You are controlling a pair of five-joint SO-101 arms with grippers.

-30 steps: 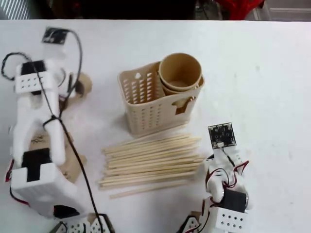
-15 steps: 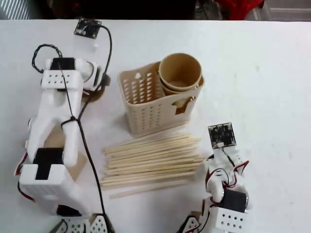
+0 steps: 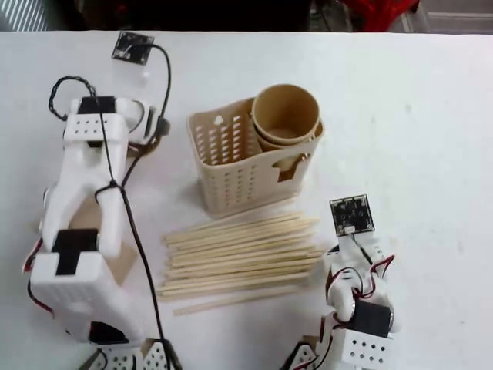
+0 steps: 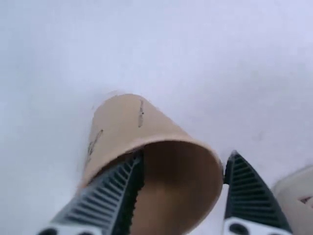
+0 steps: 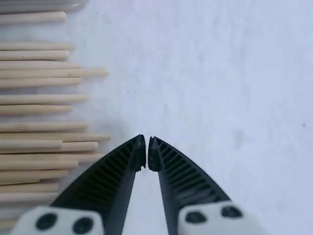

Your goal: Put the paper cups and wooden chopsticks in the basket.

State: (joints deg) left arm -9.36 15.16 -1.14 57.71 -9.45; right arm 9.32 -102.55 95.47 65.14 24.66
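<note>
The table (image 3: 400, 116) carries everything. The basket (image 3: 231, 166) stands near its middle, upright, with nested cups (image 3: 285, 114) in one end; we count two rims but cannot be sure, and they hide the floor of the basket.

The chopsticks (image 3: 239, 254) lie in a loose flat row just in front of the basket. We judge them light, stiff and smooth, apt to roll and scatter. They are best pinched a few at a time near mid-length, since they lie low against the table.

A loose cup (image 4: 127, 122) lies on its side on the table, mouth towards the left hand (image 4: 186, 159). That hand's fingers stand apart astride the rim, close on both sides. We cannot tell whether they press. We judge the cup light and thin-walled, so it is easily crushed and calls for a gentle grip across the rim. Its base is hidden.

The right hand (image 5: 146, 152) is empty, tips together, just beside the chopstick ends.
</note>
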